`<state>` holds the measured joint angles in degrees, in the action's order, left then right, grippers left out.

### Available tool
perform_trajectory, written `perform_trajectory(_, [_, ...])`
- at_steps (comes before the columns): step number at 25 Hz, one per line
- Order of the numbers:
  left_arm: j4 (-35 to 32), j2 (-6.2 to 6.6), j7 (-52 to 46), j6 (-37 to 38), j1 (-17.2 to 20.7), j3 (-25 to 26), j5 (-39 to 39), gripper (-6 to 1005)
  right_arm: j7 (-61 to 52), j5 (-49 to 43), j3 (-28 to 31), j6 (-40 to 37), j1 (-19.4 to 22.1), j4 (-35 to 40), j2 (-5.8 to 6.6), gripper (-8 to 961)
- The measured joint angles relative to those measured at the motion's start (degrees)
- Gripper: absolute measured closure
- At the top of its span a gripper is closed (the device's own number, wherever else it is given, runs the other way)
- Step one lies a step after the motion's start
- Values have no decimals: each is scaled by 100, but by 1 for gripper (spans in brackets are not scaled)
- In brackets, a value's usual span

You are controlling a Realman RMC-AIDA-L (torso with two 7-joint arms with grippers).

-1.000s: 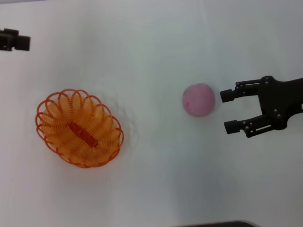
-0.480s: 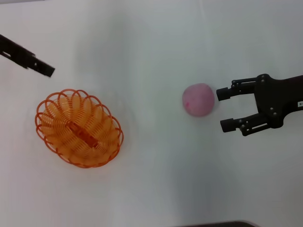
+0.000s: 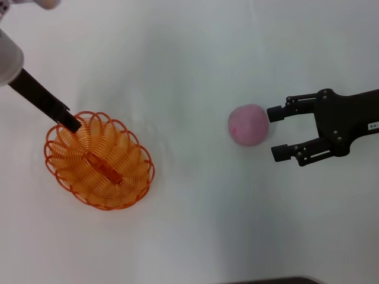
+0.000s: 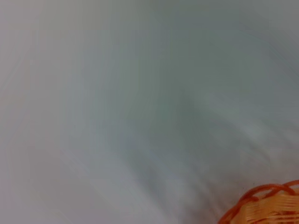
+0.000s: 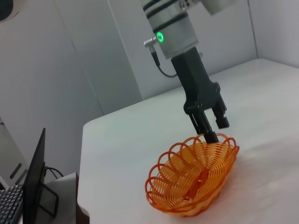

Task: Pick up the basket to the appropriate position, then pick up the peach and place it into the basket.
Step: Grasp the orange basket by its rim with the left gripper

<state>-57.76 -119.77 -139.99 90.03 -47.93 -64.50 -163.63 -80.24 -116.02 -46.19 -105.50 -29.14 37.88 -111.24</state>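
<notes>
The orange basket (image 3: 99, 160) sits on the white table at the left. It also shows in the right wrist view (image 5: 194, 177), and a bit of its rim shows in the left wrist view (image 4: 261, 205). My left gripper (image 3: 71, 121) is at the basket's far left rim. In the right wrist view the left gripper (image 5: 216, 128) is open, its fingers standing apart just over the rim. The pink peach (image 3: 249, 124) lies right of centre. My right gripper (image 3: 277, 133) is open and empty, just right of the peach, its fingers pointing at it.
The table (image 3: 189, 53) is white and bare around both things. A dark edge (image 3: 272, 280) shows at the near side. Beyond the table's edge in the right wrist view stand a monitor (image 5: 35, 186) and a keyboard.
My left arm has swung in from the far left and come down to the basket's rim. My right gripper has moved slightly left toward the peach. Basket and peach have not moved.
</notes>
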Motion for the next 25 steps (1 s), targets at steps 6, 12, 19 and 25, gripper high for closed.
perform_trajectory(6, [447, 23, -12, -303, -82, -123, -9, 372, -1, 0, -15, 35, -28, 0, -3, 71])
perform_trajectory(12, [595, 78, -78, -392, -91, -148, -13, 373, -20, 0, -19, 72, -38, 0, -3, 69])
perform_trajectory(19, [588, 99, -45, -321, -90, -158, -14, 435, -24, 0, -20, 109, -48, 0, -14, 71])
perform_trajectory(25, [563, 66, -38, -312, -50, -147, -11, 630, -45, 0, -22, 136, -67, 0, -20, 70])
